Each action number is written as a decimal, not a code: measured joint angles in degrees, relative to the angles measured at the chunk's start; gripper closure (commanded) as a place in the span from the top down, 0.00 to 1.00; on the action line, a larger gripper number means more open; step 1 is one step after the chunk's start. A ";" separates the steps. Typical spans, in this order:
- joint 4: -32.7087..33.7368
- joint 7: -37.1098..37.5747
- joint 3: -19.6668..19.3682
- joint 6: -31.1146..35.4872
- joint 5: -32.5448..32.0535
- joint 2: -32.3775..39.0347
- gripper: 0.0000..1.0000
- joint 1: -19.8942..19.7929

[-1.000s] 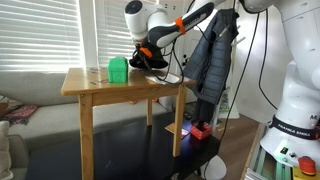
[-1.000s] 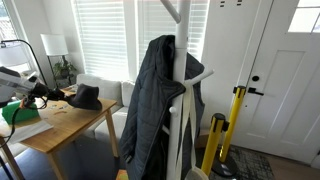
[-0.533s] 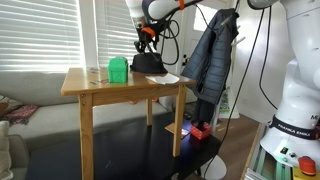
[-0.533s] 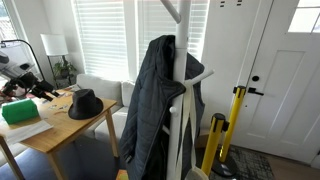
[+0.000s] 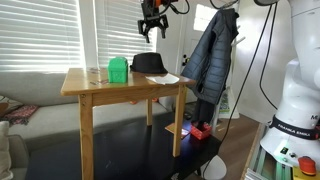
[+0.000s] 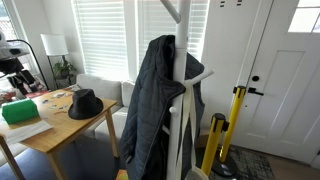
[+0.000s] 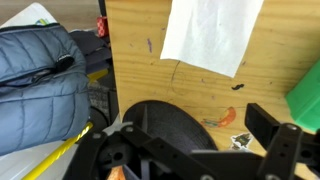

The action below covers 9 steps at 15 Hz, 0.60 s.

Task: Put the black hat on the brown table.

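Note:
The black hat [image 5: 150, 64] rests brim-down on the brown table [image 5: 100, 86], next to the green container. It also shows near the table's edge in an exterior view, the hat [image 6: 86, 104] on the table [image 6: 62, 127]. My gripper [image 5: 152, 28] hangs well above the hat, open and empty. In the wrist view the hat [image 7: 160, 125] lies below the gripper [image 7: 195, 122], with the wooden tabletop [image 7: 200, 90] around it.
A green container [image 5: 118, 70] and a white paper [image 5: 167, 78] share the tabletop. A dark puffy jacket [image 6: 155, 110] hangs on a white coat rack [image 6: 185, 60] beside the table. A yellow post [image 6: 228, 135] stands by the door.
The gripper opened, let go of the hat and rose away from the table. The hat stays where it was set down.

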 measured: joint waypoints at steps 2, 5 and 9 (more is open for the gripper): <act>0.45 0.50 0.14 -1.17 4.61 -1.85 1.00 -0.11; 0.41 1.65 0.72 -1.46 8.29 -4.69 1.00 -0.04; -0.20 0.29 1.89 -1.47 11.89 -8.46 1.00 0.00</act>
